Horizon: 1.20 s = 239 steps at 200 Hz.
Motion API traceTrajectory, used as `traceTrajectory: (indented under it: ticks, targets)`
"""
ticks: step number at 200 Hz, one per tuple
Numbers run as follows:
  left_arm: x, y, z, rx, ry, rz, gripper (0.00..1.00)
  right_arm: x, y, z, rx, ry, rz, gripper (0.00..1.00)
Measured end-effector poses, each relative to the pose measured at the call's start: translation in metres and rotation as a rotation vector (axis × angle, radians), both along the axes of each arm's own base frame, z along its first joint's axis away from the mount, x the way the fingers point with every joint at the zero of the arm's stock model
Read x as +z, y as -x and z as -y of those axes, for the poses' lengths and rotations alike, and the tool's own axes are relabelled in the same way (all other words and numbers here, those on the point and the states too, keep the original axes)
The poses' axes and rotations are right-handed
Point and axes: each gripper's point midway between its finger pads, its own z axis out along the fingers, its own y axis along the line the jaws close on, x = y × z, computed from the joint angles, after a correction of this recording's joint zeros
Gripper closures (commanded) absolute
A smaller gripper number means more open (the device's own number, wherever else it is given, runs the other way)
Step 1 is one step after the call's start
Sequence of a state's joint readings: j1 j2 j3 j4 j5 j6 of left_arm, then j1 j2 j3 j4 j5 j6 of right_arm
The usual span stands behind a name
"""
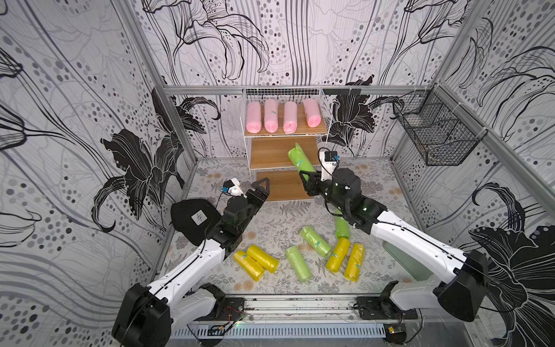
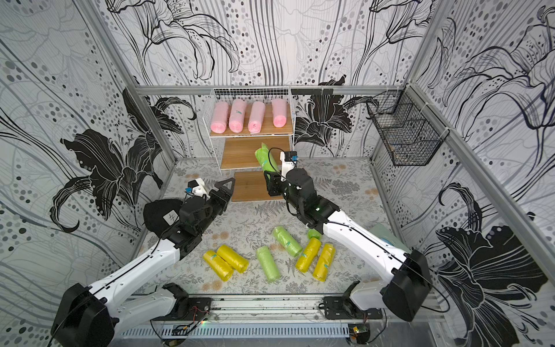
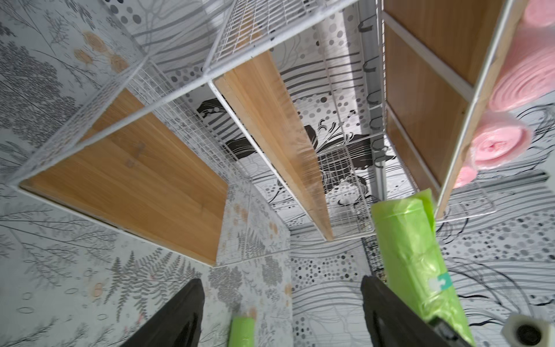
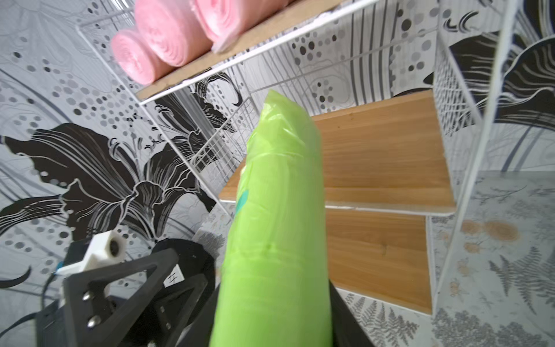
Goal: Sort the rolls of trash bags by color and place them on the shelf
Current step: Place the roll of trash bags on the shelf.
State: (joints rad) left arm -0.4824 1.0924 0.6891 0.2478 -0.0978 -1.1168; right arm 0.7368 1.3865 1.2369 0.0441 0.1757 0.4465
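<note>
A light green plastic trash-bag roll (image 1: 298, 159) bearing a small teal sticker hangs tilted in the air. The jaws of the right gripper (image 1: 307, 178) pinch its lower end, and its free end points up at the bare middle board of the white wire-grid shelf (image 1: 270, 156); whether it touches that board cannot be told. The shelf stands at the middle of the far edge of the fern-printed worktop (image 1: 270, 222). Its three light brown wooden boards step down toward the front, and the bottom one is bare too. Four pink rolls (image 1: 271, 115) lie side by side on the top board, their ends facing forward. The left gripper (image 1: 265, 187) hovers above the worktop just beside the left front corner of the bottom board, its jaws spread wide with nothing between them. Seven more rolls lie along the worktop's near edge. Two yellow rolls (image 1: 262, 257) touch each other left of centre and another yellow pair (image 1: 338, 254) lies right of centre. One green roll (image 1: 298, 263) rests between the pairs and a second green roll (image 1: 315, 240) sits a little farther in. A third green roll (image 1: 342, 226) is partly hidden under the right arm, just beside the right-hand yellow pair. A black wire basket (image 1: 435, 132) hangs on the right wall, well apart from the shelf.
</note>
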Motion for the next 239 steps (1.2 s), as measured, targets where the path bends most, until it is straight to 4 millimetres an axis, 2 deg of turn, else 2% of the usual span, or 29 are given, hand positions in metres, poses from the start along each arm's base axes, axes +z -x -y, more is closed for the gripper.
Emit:
traceTrajectory:
  ticks: [47, 77, 101, 151, 239]
  targets:
    - [0.003, -0.007, 0.014, -0.102, -0.228, -0.018, 0.15, -0.012, -0.040, 0.000, -0.080, 0.134, -0.012, 0.66]
    - [-0.008, -0.003, 0.016, -0.141, -0.298, -0.037, 0.15, -0.015, -0.058, 0.002, -0.142, 0.224, 0.007, 0.66]
    - [-0.012, -0.002, 0.017, -0.155, -0.324, -0.046, 0.15, -0.020, -0.070, 0.003, -0.182, 0.287, 0.023, 0.66]
    - [-0.018, 0.000, 0.017, -0.169, -0.355, -0.059, 0.15, -0.044, -0.097, 0.001, -0.239, 0.421, 0.032, 0.66]
    - [-0.019, 0.001, 0.017, -0.175, -0.363, -0.058, 0.14, -0.052, -0.128, 0.018, -0.338, 0.520, 0.032, 0.63]
